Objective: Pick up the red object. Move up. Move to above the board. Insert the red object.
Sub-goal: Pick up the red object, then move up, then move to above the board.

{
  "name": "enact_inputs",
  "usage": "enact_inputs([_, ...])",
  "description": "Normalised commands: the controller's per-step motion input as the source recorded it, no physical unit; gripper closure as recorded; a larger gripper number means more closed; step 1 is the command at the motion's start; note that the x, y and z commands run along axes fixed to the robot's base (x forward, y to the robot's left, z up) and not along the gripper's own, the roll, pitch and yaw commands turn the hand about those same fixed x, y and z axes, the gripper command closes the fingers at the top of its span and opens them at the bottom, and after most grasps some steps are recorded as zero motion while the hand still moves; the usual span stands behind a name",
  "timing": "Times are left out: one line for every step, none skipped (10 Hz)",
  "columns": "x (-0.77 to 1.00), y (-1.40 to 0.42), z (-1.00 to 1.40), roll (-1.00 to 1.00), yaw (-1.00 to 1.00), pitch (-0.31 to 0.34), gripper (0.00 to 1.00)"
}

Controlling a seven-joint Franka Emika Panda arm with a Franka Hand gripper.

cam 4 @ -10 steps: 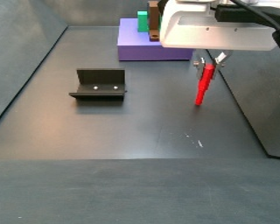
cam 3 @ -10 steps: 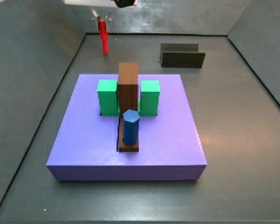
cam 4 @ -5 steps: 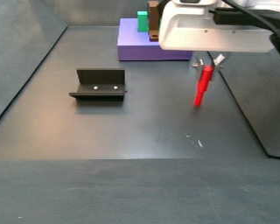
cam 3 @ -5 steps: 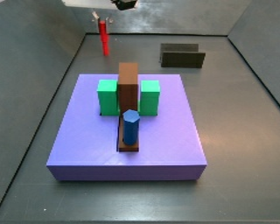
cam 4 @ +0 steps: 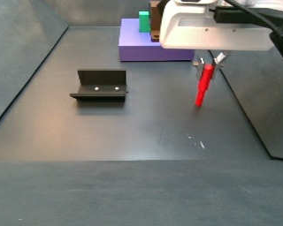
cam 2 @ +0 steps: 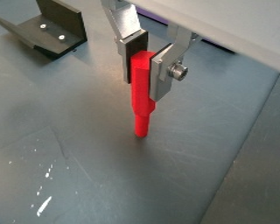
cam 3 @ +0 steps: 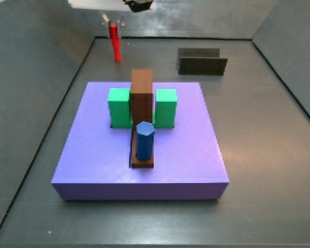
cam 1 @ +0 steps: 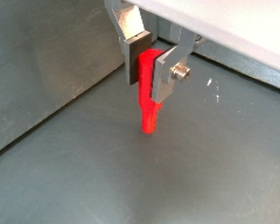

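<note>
The red object is a thin red rod that hangs upright, off the grey floor, in both side views. My gripper is shut on its upper end; both wrist views show the silver fingers clamped on the red object, whose narrower tip points down. The gripper is beyond the far left corner of the board, a lavender slab that also shows far off in a side view. On the board stand a brown bar, green blocks and a blue cylinder.
The dark fixture stands on the floor in both side views and in a wrist view. Grey walls ring the floor.
The gripper with the red rod has moved slightly sideways; the rod's tip is at about the same height above the floor. Nothing else has moved.
</note>
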Motion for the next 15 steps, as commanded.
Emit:
enact_inputs([0.0, 0.0, 0.0, 0.0, 0.0, 0.0, 1.0])
enact_inputs([0.0, 0.0, 0.0, 0.0, 0.0, 0.0, 1.0])
enact_inputs([0.0, 0.0, 0.83, 0.0, 0.0, 0.0, 1.0])
enact_inputs([0.01, 0.03, 0.83, 0.0, -0.03, -0.005, 1.0])
enact_inputs([-0.03, 0.05, 0.64, 0.01, -0.04, 0.02, 1.0])
enact_inputs([-0.03, 0.04, 0.44, 0.02, -0.02, 0.016, 1.0])
enact_inputs([0.0, 0.0, 1.4, 0.0, 0.0, 0.0, 1.0])
enact_inputs([-0.02, -0.01, 1.4, -0.01, 0.01, 0.036, 1.0])
enact_inputs([-0.05, -0.01, 1.4, 0.02, 0.01, 0.04, 1.0])
enact_inputs([0.01, 0.0, 1.4, 0.02, 0.0, 0.02, 1.0])
enact_inputs([0.05, 0.0, 0.99, 0.0, 0.01, 0.074, 1.0])
enact_inputs([0.04, 0.0, 0.63, 0.0, 0.0, 0.096, 1.0])
enact_inputs([0.04, 0.0, 0.33, 0.01, 0.0, 0.073, 1.0])
enact_inputs([0.02, 0.0, 0.18, 0.01, 0.0, 0.051, 1.0])
enact_inputs([0.5, -1.4, 0.19, 0.08, 0.18, 0.212, 1.0])
